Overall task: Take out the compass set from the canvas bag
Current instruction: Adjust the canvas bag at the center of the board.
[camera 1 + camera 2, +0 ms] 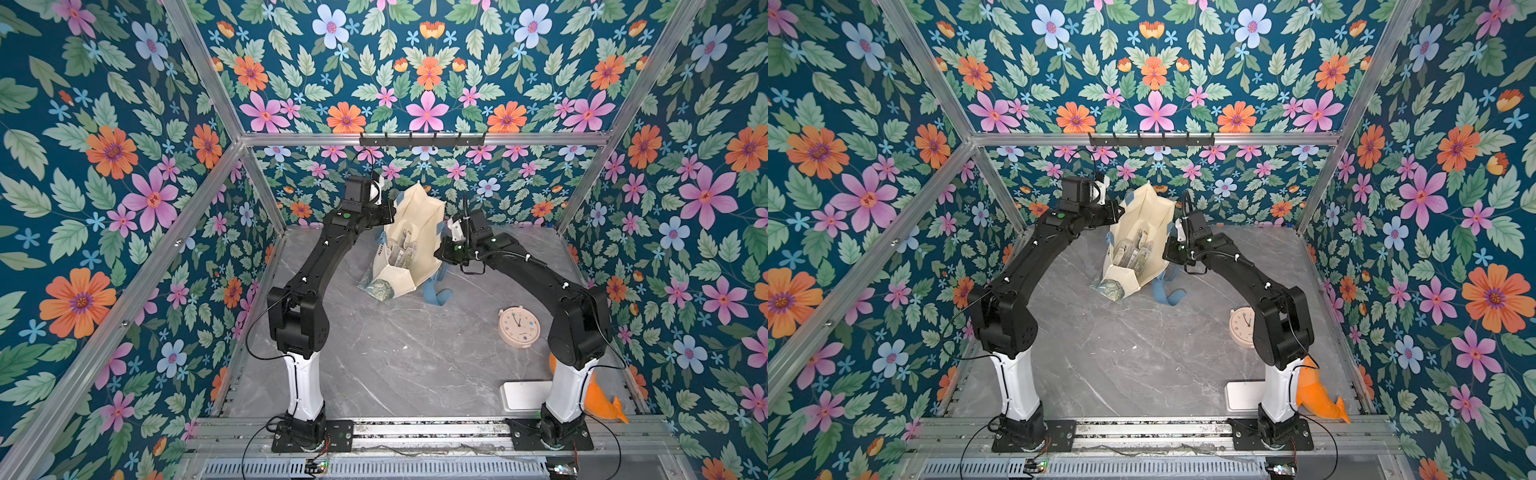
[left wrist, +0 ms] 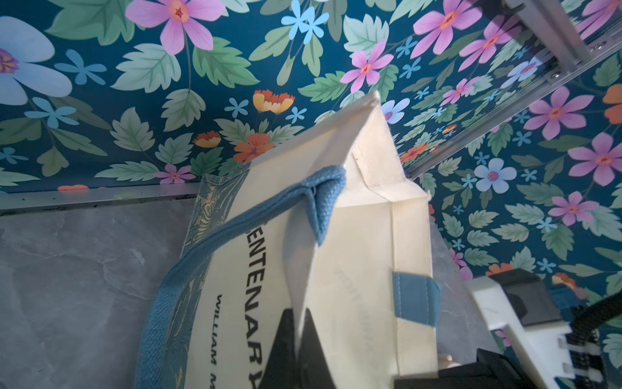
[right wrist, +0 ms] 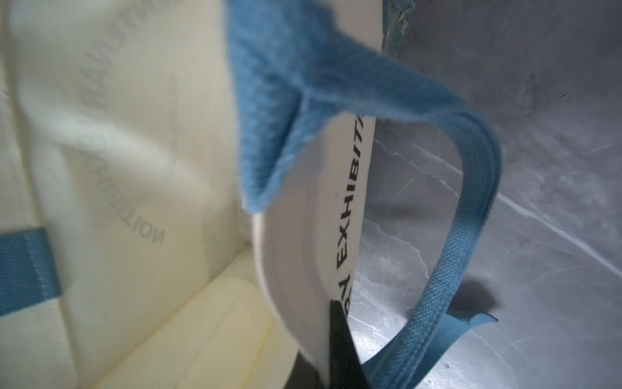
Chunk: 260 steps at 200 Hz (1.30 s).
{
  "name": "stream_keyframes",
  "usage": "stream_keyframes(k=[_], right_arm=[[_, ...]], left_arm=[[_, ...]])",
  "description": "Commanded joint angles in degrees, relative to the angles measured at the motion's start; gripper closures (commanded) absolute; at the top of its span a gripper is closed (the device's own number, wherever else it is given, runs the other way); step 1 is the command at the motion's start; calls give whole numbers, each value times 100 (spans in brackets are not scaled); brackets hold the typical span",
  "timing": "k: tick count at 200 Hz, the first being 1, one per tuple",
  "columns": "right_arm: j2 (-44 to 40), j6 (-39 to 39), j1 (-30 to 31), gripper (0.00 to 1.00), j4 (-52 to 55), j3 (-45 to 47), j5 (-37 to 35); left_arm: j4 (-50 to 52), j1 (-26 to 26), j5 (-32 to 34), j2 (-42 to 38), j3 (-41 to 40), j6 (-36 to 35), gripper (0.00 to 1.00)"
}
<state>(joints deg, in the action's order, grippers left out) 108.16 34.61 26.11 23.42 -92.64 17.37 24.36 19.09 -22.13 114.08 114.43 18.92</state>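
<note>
Canvas: cream cloth, soft and floppy; the canvas bag (image 1: 415,216) stands mouth-up in the middle of the far half of the grey surface (image 1: 395,365), its green paisley panel (image 1: 376,286) at the near left foot; one blue strap (image 1: 436,293) trails on the surface at its near right
Left jaws: together, pinched on the bag's left wall at the rim, with the cloth nipped between them in the left wrist view; the left arm (image 1: 316,257) reaches in from the left
Right jaws: clamped likewise on the right wall, beside a strap root; the right arm (image 1: 540,274) comes in from the right
Mouth: spread wide between the two grips in both top views
Contents: the compass set (image 1: 401,249) is likely the clear, glinting pack lying low inside the bag; its details are too small to tell
Handling: the pack is probably light, stiff and slick, with sharp points inside; the cloth will likely sag inward once one wall is let go
Hold: take the pack across its narrow sides, near its upper end; leave the other wall pinned so the mouth stays open
</note>
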Motion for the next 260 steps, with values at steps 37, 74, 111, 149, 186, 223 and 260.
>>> stream_keyframes(k=[37,74,111,149,186,223,260], right_arm=[[-502,555,131,92,-1007,1554,13],[-857,522,128,84,-1123,2127,-35],[-1255,290,127,66,-973,2356,-92],[-1995,-136,121,53,-820,2713,-268],[-2532,-704,60,42,-329,2795,-516],[-3017,-1698,-133,33,-83,2680,-773],[-2818,-2803,-475,32,38,1981,-858]], left_arm=[[-83,262,-108,-31,-348,-601,100],[-85,457,-25,-142,-644,-720,100],[-168,490,49,-308,-971,-805,100],[-203,493,130,-412,-1164,-897,100],[-252,490,98,-431,-1239,-941,100],[-247,490,-9,-483,-1300,-969,100],[-265,525,-62,-579,-1464,-986,100]])
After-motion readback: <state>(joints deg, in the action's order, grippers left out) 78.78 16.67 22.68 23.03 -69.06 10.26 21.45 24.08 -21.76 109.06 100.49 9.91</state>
